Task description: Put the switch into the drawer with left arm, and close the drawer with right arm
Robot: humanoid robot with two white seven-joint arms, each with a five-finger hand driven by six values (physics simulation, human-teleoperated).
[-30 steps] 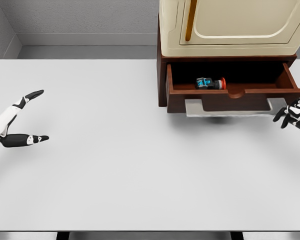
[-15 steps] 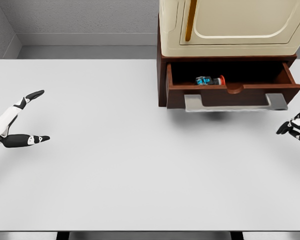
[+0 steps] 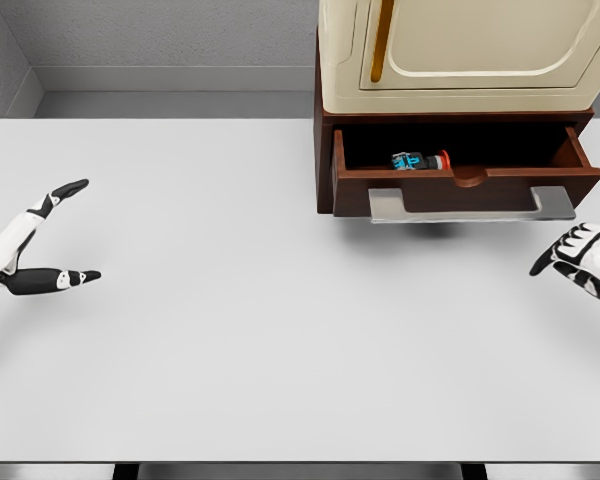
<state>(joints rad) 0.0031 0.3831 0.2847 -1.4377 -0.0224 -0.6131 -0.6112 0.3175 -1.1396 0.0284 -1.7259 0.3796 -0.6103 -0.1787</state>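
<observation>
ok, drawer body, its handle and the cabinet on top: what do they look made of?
Drawer: looks like dark reddish-brown wood, matte, uniform colour with no gloss. Handle: pale grey flat bar, likely brushed metal, though painted plastic is possible. Cabinet: cream, smooth, rounded moulded panels, so painted metal or plastic; it is a render, so all uncertain.

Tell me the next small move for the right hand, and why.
Probably bring the right hand up to the drawer's grey handle and push. The switch already lies inside the drawer, which stands partly open, and the hand hangs below and right of the handle, clear of it.
</observation>
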